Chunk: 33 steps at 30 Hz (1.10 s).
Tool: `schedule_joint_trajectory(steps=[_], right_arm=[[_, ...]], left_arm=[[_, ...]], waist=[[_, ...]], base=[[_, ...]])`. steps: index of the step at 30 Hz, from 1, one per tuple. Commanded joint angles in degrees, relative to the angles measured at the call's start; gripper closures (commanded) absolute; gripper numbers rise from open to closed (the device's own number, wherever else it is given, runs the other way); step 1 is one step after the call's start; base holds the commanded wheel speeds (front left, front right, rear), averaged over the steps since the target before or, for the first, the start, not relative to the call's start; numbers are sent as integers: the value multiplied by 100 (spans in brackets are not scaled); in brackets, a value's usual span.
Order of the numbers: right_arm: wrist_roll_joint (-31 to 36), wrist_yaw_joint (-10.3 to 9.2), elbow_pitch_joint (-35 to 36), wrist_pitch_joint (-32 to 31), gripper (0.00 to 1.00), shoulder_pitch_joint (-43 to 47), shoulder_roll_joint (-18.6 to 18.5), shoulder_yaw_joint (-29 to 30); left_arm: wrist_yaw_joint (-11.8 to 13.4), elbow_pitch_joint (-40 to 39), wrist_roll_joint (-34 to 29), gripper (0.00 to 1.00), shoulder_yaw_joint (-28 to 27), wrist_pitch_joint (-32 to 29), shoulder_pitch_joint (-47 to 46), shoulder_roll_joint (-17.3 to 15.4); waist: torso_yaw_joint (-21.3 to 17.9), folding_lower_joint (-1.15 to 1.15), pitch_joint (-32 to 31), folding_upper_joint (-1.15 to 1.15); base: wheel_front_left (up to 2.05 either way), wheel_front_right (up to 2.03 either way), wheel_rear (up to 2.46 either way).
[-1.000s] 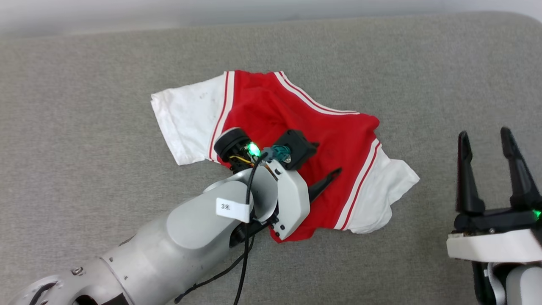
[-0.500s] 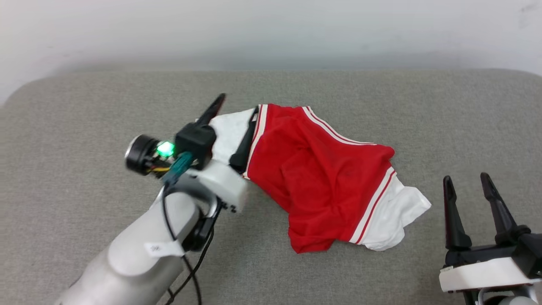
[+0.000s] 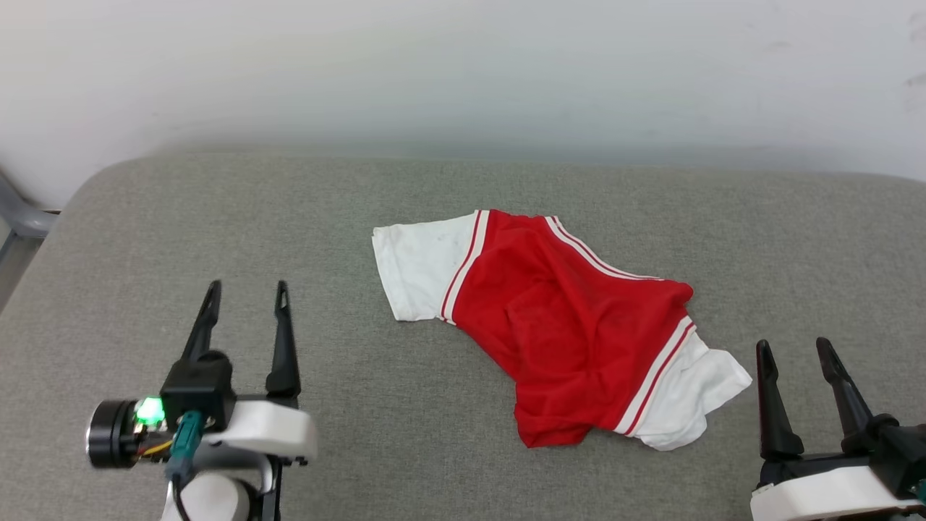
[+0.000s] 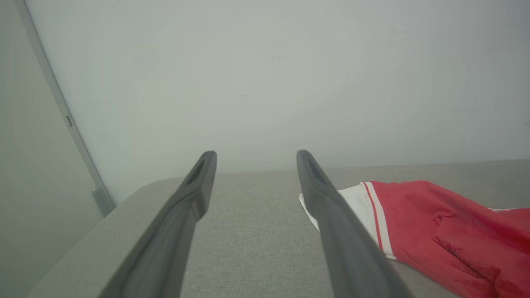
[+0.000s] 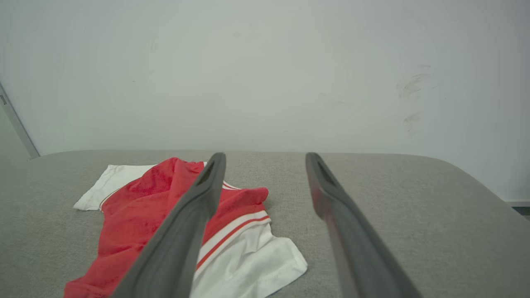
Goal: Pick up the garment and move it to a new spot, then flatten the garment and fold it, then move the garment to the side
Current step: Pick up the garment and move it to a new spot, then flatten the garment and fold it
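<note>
The garment (image 3: pixel 564 325), a red T-shirt with white sleeves and striped trim, lies crumpled in the middle of the grey padded surface (image 3: pixel 362 188). It also shows at the lower right of the left wrist view (image 4: pixel 434 227) and the lower left of the right wrist view (image 5: pixel 140 211). My left gripper (image 3: pixel 246 289) stands open at the lower left, well apart from the garment's white sleeve, with nothing between its fingers (image 4: pixel 252 155). My right gripper (image 3: pixel 792 346) is open at the lower right, just right of the other white sleeve (image 3: pixel 705 398), and empty (image 5: pixel 265 157).
A pale wall (image 3: pixel 463 65) rises behind the surface's far edge. The surface has rounded corners at far left (image 3: pixel 94 181) and right (image 5: pixel 463 165). A grey metal frame piece (image 3: pixel 22 217) stands past the left edge. Bare grey fabric surrounds the garment.
My left arm has pulled back off the garment to the lower left, fingers open and empty. The camera has tilted up, showing more wall. The garment lies where it was released.
</note>
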<state>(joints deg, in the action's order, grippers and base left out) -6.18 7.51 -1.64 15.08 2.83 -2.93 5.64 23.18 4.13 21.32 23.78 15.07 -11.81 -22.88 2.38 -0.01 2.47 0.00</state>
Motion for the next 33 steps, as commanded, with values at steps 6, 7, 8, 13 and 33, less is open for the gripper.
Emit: schedule_joint_trajectory(steps=[6, 7, 8, 13, 33], right_arm=[[-82, -4, -87, 13, 0, 162, 10, -8], [-82, -4, -87, 13, 0, 162, 10, -8], [-85, -4, -98, 13, 0, 171, 10, -9], [-95, -4, -148, 13, 0, 219, 10, -23], [-189, -4, -288, 13, 0, 305, 10, -64]], left_arm=[[-336, -236, -543, 0, -719, 14, 936, 361], [-336, -236, -543, 0, -719, 14, 936, 361], [-397, -202, -605, 0, -786, 14, 1031, 422], [-654, -173, -904, 0, -1086, 15, 1349, 694], [-1529, -156, -1632, 0, -1798, 15, 1750, 1341]], waist=[[106, 1, -133, 0], [106, 1, -133, 0], [114, 1, -145, 0], [137, 1, -187, 0], [89, 1, -269, 0]], base=[[0, 0, 0], [0, 0, 0], [0, 0, 0], [0, 0, 0], [0, 0, 0]])
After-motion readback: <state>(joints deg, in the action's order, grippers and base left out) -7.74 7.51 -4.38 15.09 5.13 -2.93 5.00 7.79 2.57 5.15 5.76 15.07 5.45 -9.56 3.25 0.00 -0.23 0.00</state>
